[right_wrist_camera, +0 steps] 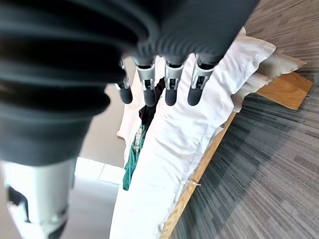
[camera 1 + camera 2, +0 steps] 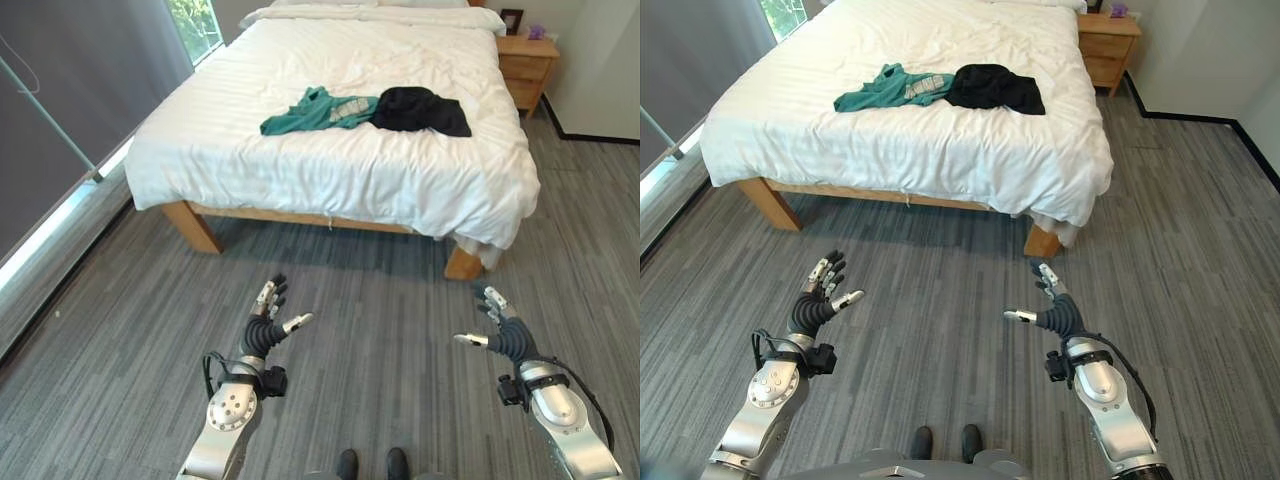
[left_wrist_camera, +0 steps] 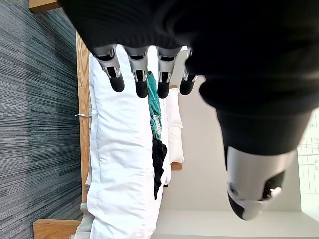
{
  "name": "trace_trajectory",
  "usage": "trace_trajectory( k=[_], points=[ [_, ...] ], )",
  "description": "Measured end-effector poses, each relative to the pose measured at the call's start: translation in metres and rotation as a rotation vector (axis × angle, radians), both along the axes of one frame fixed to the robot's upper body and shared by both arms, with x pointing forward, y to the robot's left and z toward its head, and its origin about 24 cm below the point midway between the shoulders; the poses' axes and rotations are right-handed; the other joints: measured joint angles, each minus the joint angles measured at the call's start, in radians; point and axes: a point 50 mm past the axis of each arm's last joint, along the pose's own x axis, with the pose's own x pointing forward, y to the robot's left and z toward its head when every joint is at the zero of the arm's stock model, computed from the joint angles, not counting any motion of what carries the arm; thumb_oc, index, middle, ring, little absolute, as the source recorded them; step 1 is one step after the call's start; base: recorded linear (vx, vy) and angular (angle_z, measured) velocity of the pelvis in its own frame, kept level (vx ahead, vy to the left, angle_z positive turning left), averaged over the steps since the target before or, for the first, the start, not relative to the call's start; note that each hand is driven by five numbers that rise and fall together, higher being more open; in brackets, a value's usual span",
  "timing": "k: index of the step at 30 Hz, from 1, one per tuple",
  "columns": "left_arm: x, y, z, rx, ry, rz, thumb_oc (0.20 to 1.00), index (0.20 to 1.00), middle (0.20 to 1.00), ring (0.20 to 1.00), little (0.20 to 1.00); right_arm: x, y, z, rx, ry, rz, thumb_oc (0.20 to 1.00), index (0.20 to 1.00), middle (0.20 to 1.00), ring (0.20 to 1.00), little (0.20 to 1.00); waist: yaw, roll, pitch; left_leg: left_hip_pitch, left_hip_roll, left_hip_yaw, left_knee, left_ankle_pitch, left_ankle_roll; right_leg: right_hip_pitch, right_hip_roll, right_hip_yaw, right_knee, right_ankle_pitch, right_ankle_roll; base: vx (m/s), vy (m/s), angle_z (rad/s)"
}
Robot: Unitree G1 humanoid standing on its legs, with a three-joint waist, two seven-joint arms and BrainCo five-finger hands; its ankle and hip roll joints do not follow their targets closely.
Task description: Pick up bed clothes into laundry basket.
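Observation:
A teal green garment [image 2: 318, 110] and a black garment [image 2: 420, 109] lie side by side, touching, on the white bed [image 2: 300, 170]. Both also show past the fingers in the wrist views, the teal garment [image 3: 153, 107] and the black garment [image 3: 158, 159]. My left hand [image 2: 268, 327] hovers over the grey floor well short of the bed, fingers straight and spread, holding nothing. My right hand [image 2: 500, 328] hovers level with it to the right, fingers straight too, empty. The clothes are far beyond both hands.
The bed stands on wooden legs [image 2: 195, 225] over grey carpet [image 2: 380, 300]. A wooden nightstand [image 2: 525, 62] sits at the bed's far right, by a white wall. A window and dark curtain [image 2: 90, 90] run along the left.

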Motion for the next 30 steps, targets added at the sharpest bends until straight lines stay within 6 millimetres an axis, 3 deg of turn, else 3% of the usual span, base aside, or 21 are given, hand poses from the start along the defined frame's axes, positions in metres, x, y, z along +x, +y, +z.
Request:
trace_trajectory(
  k=[22, 30],
  points=[
    [-0.017, 0.0, -0.017, -0.042, 0.104, -0.003, 1.0, 1.0, 1.0, 1.0, 1.0, -0.008, -0.001, -0.006, 0.002, 0.04, -0.013, 1.0, 1.0, 1.0, 1.0, 1.0, -0.003, 0.014, -0.026, 0.034, 0.008, 0.006, 0.005, -0.004, 0.001, 0.023, 0.008, 0.014, 0.0, -0.004, -0.005, 0.0, -0.015, -0.02],
    [-0.016, -0.004, -0.004, -0.043, 0.055, -0.03, 1.0, 1.0, 1.0, 1.0, 1.0, -0.012, -0.003, -0.009, 0.001, 0.057, -0.021, 1.0, 1.0, 1.0, 1.0, 1.0, -0.002, 0.006, -0.036, 0.03, 0.008, -0.001, 0.003, -0.004, 0.001, 0.022, 0.008, 0.006, 0.0, -0.003, -0.007, 0.0, -0.017, 0.01]
  ],
)
